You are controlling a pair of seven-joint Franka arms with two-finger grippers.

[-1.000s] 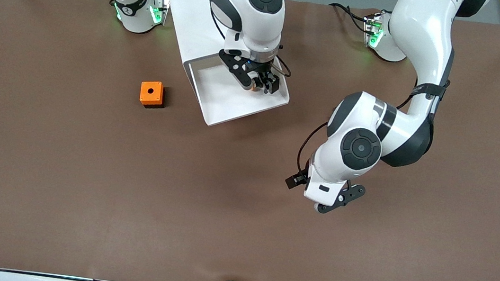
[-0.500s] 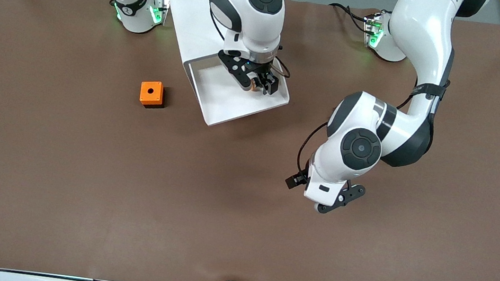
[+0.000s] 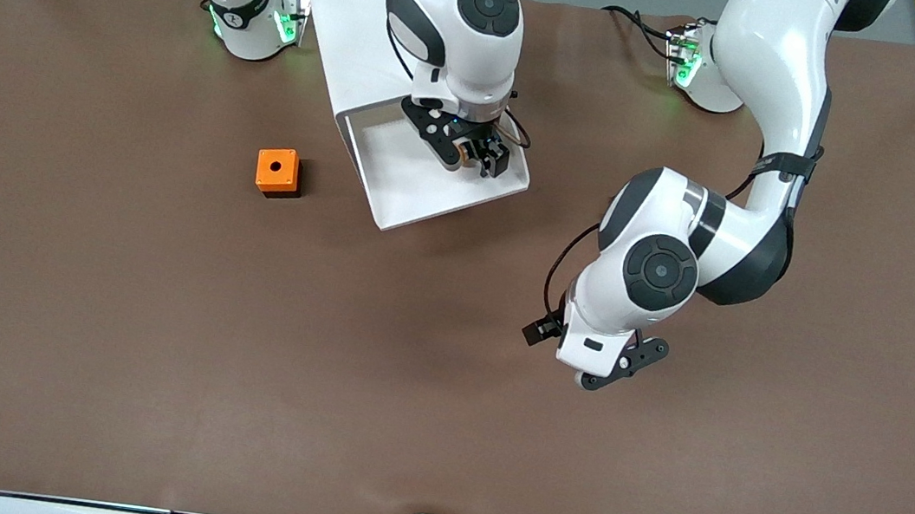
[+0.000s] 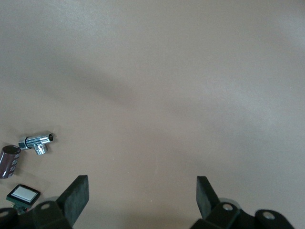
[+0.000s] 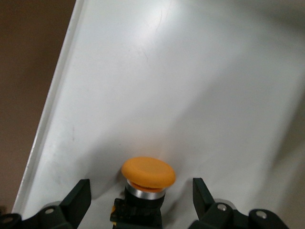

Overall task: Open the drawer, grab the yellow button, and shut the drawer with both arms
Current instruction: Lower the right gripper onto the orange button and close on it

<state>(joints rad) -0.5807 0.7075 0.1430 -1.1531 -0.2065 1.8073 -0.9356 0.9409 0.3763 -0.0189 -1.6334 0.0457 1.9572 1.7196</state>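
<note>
The drawer [image 3: 405, 189] stands pulled out of the white cabinet [image 3: 348, 8], toward the front camera, and its white tray floor [image 5: 157, 71] shows in the right wrist view. The button [image 5: 147, 172], orange cap on a black body, lies in the drawer and is barely seen under the hand in the front view. My right gripper [image 3: 474, 157] is down in the drawer, open [image 5: 141, 191], one finger on each side of the button with a gap on both sides. My left gripper [image 3: 600, 379] waits open [image 4: 142, 183] above bare brown table, holding nothing.
An orange cube with a hole [image 3: 277, 171] sits on the table beside the drawer, toward the right arm's end. In the left wrist view a chrome fitting [image 4: 37, 142], a dark cylinder [image 4: 9, 161] and a small black-and-white part [image 4: 23, 193] lie on the table.
My right hand has shifted slightly within the drawer, settling around the button. The left arm, the cube and the drawer have not moved.
</note>
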